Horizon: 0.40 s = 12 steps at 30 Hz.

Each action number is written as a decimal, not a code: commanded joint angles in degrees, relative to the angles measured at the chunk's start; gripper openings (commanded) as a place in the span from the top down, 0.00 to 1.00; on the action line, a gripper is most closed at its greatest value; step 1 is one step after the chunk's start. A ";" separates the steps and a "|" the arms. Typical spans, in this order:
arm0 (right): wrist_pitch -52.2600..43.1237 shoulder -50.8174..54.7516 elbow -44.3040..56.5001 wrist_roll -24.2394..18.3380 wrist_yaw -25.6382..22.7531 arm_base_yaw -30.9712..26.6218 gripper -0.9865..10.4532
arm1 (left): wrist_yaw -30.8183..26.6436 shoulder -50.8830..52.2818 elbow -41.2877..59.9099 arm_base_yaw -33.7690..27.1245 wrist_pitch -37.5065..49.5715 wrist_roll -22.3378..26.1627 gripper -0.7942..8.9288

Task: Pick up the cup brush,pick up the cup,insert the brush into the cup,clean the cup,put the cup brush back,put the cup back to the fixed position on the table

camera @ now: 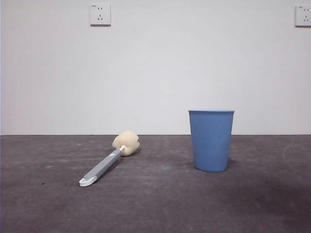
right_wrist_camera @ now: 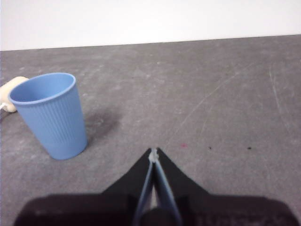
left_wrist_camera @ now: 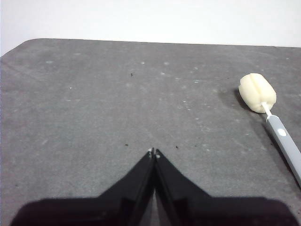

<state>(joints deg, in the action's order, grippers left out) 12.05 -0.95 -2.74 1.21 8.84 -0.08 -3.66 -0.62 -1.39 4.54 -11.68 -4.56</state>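
Observation:
The cup brush (camera: 108, 161) lies flat on the table (camera: 155, 204), left of centre, its cream sponge head towards the wall and its white looped end towards the front. It also shows in the left wrist view (left_wrist_camera: 268, 110). The blue ribbed cup (camera: 211, 140) stands upright right of centre; it also shows in the right wrist view (right_wrist_camera: 51, 114), empty. My left gripper (left_wrist_camera: 154, 151) is shut and empty, apart from the brush. My right gripper (right_wrist_camera: 154, 151) is shut and empty, apart from the cup. Neither arm shows in the front view.
A white wall stands behind the table, with a socket (camera: 100, 14) at upper left and another (camera: 303, 15) at upper right. The table's rounded far corner (left_wrist_camera: 33, 43) shows in the left wrist view.

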 commanded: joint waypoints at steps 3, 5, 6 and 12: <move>0.35 0.90 1.49 0.85 -0.17 -0.13 0.91 | 0.20 0.09 0.59 -0.13 -0.11 -0.28 0.92; 0.35 0.90 1.49 0.85 -0.20 -0.13 0.91 | 0.17 0.09 0.59 -0.13 -0.11 -0.31 0.92; 0.37 0.90 1.49 0.85 -0.22 -0.13 0.91 | 0.20 0.09 0.59 -0.13 -0.11 -0.31 0.92; 0.31 0.90 1.49 1.27 -0.22 -0.13 0.91 | 0.17 0.09 0.59 -0.13 -0.11 -0.28 0.92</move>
<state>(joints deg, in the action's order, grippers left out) 12.40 -0.23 -2.04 1.76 8.82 -0.08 -3.66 -0.62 -1.39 4.54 -11.68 -4.56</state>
